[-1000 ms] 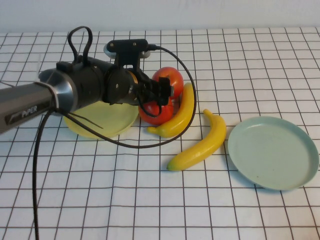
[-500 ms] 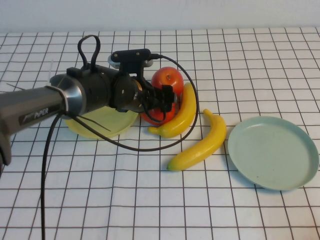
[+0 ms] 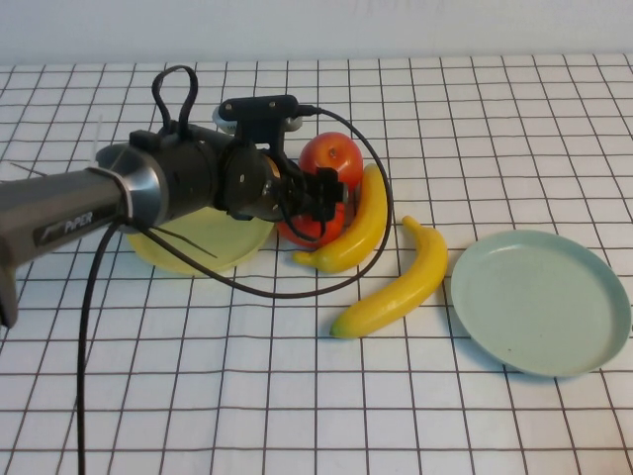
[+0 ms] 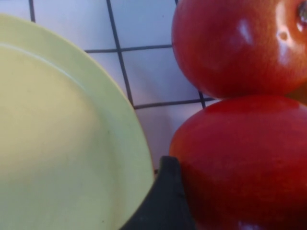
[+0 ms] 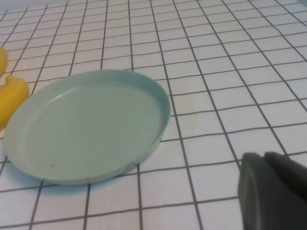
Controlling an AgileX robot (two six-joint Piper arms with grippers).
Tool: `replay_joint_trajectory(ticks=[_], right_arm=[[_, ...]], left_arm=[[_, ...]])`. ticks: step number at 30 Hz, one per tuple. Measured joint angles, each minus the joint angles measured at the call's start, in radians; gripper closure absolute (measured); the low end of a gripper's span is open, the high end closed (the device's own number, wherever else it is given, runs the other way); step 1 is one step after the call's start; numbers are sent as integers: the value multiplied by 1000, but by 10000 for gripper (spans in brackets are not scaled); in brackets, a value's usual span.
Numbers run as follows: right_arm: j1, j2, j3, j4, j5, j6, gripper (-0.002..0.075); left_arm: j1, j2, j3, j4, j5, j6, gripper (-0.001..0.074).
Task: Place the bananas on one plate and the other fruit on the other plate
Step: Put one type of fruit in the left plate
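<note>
- My left gripper [image 3: 318, 201] sits low at the nearer red apple [image 3: 312, 226], between it and the yellow plate [image 3: 203, 242]; over the last second the arm has come down a little and is still moving.
- One dark fingertip [image 4: 165, 201] shows in the left wrist view, touching that apple [image 4: 244, 158] beside the plate rim [image 4: 120, 115]; I cannot tell whether the fingers are apart or closed on it.
- The apple has not lifted: both apples, the farther one [image 3: 331, 158] included, rest touching each other just right of the yellow plate.
- I judge the grasp is being set up, with no fruit sorted yet.
- Two bananas lie on the cloth: one [image 3: 356, 223] against the apples, the other [image 3: 396, 282] nearer, reaching toward the blue-green plate [image 3: 539, 302].
- My right gripper [image 5: 273, 191] is out of the high view, parked near that plate [image 5: 86, 124]; its fingers are shut.
</note>
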Motion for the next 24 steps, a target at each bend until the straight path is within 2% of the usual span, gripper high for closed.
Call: replay_joint_trajectory(ticks=[7,11,18,24], right_arm=[[0,0,0,0,0,0,743],[0,0,0,0,0,0,743],[0,0,0,0,0,0,743],[0,0,0,0,0,0,743]], left_arm=[[9,-144,-4,169,56,0,159],[63,-214,-13,249,103,-26,159],[192,-184,-13,281,209,-111,159],[212,-127,-13,287,214,-81,159]])
